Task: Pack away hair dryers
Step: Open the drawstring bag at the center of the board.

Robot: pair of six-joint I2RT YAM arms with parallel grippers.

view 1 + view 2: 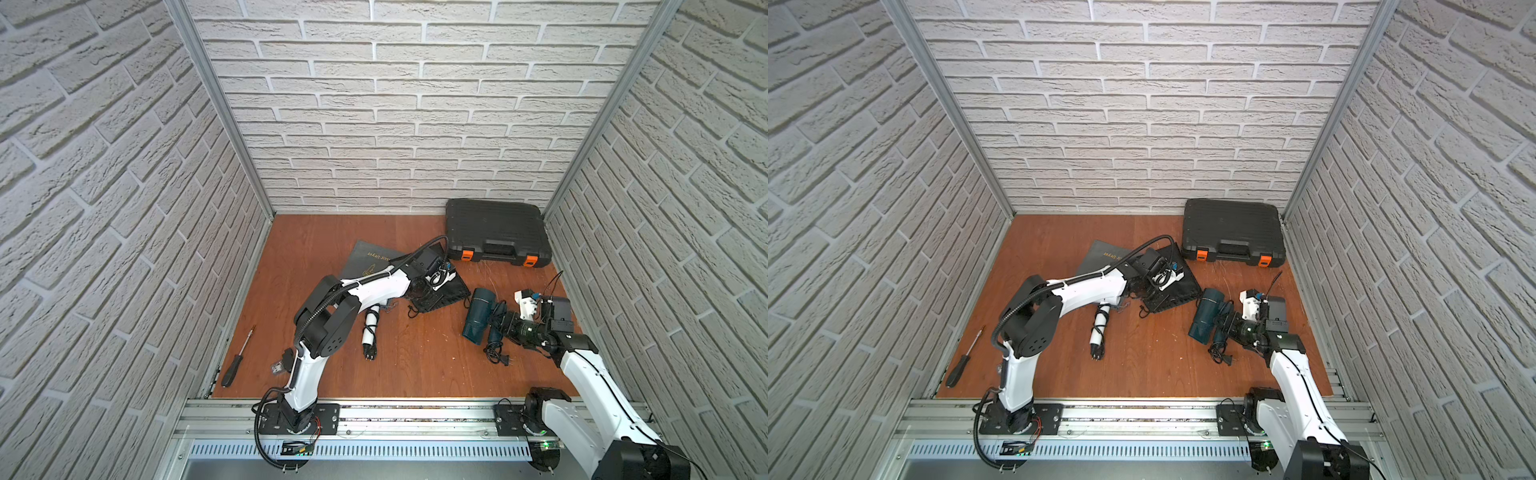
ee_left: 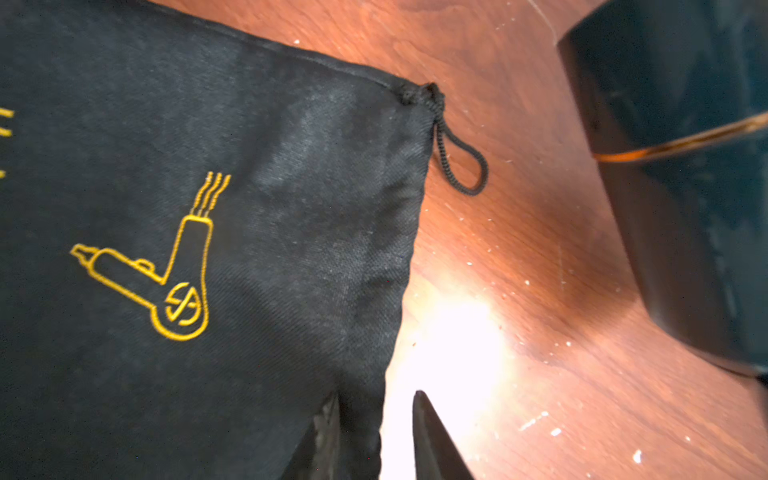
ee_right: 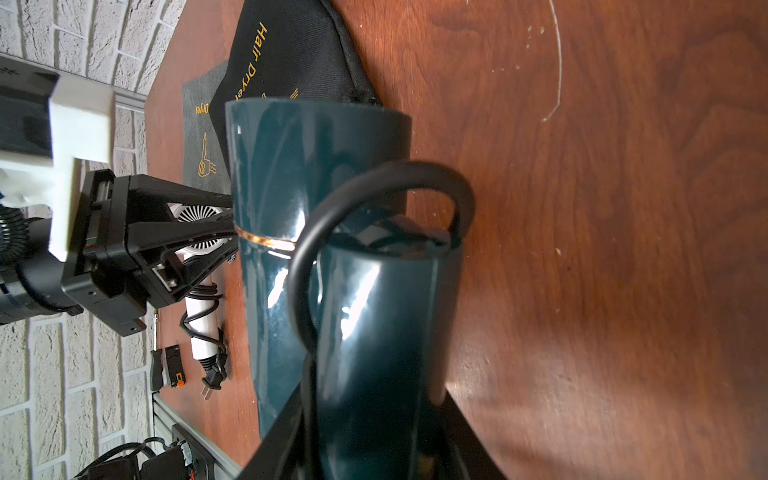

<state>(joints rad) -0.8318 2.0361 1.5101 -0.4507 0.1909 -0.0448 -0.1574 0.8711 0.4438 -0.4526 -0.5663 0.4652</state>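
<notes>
While the left gripper (image 2: 376,395) sits part-open over the black bag (image 2: 249,208), the right gripper (image 3: 374,399) clamps the teal dryer (image 1: 478,316) beside it by the handle; the white dryer (image 1: 371,328) lies half-hidden under the left arm (image 1: 374,286).

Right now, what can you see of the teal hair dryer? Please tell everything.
The teal dryer is glossy dark plastic, folded, with a thin copper ring round its barrel. It is held above the wooden table beside a black bag. A black cord loops round its handle, which the right gripper holds.
</notes>
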